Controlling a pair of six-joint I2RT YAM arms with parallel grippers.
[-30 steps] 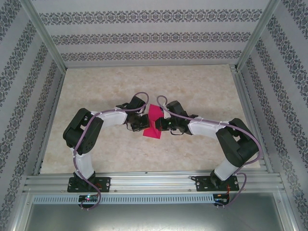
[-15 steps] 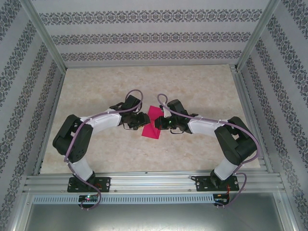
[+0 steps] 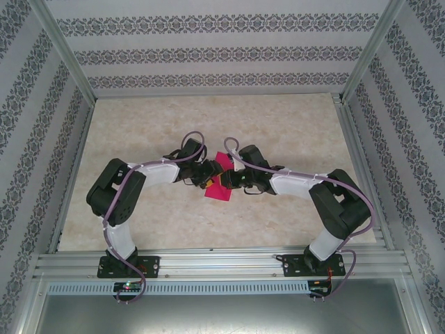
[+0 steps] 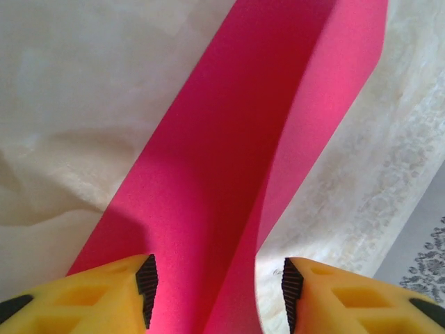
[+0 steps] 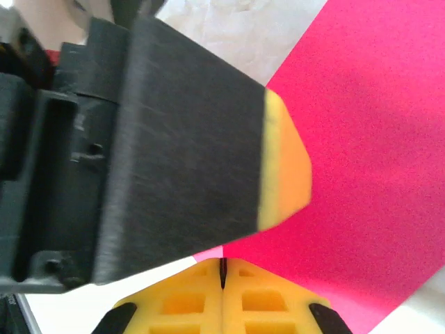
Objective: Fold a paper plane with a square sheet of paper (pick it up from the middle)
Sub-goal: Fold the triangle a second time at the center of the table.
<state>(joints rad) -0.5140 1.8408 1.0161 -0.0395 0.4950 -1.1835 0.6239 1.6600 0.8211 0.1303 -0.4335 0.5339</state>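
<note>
My left gripper (image 4: 219, 292) stands open astride the square sheet of paper (image 3: 218, 191). One black ribbed pad (image 4: 147, 289) lies over the paper and the other stands clear of it. My right gripper (image 5: 222, 296) has its yellow fingertips pressed together, and the sheet's edge runs into the seam between them, so I take it as pinched there. The sheet sits mid-table (image 3: 278, 125) between my two wrists. It is doubled into a long narrow band whose long axis runs from the near side towards the far wall, leaning slightly to the right at its far end. From my left wrist the band climbs from between my jaws to the upper right, with a soft lengthwise fold. The paper is matte magenta with sharp straight edges. The tabletop is pale and marble-veined. My fingertips are yellow with moulded pockets, and the black finger with its yellow tip (image 5: 285, 167) of my left hand crosses my right wrist's view.
</note>
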